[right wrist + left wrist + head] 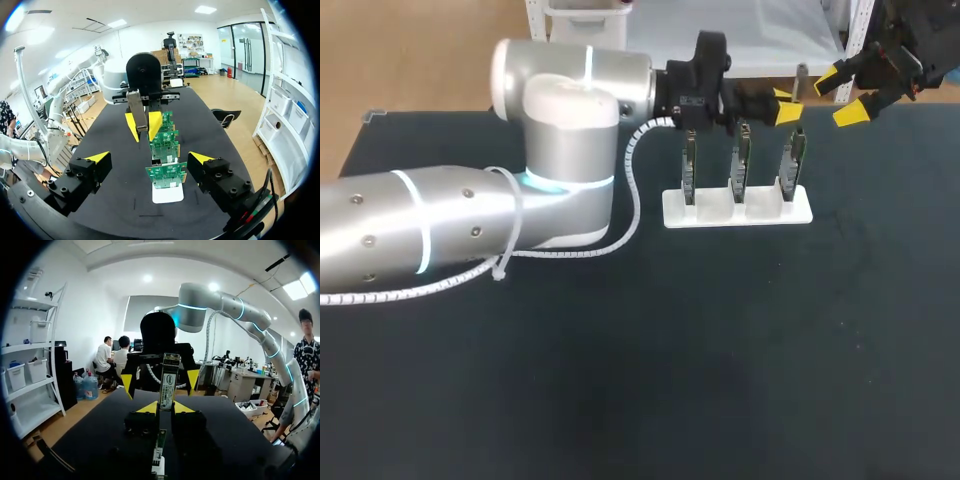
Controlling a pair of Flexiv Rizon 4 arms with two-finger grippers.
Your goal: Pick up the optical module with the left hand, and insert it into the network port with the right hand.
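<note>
Dark table (720, 380), matte top, possibly cloth-covered; faint specks here and there, soft even light

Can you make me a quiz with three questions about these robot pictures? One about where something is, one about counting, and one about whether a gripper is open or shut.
1. Where is the optical module?
A) in the left gripper
B) lying down by itself
C) plugged into a board

2. How many green boards stand on the white stand?
A) two
B) three
C) five

3. How is the right gripper?
A) shut on a board
B) shut on the optical module
C) open, holding nothing

Answers:
1 A: in the left wrist view the yellow tips hold it upright from both sides.
2 B: the head view shows three in a row.
3 C: its yellow tips stand wide apart and touch nothing.
</note>
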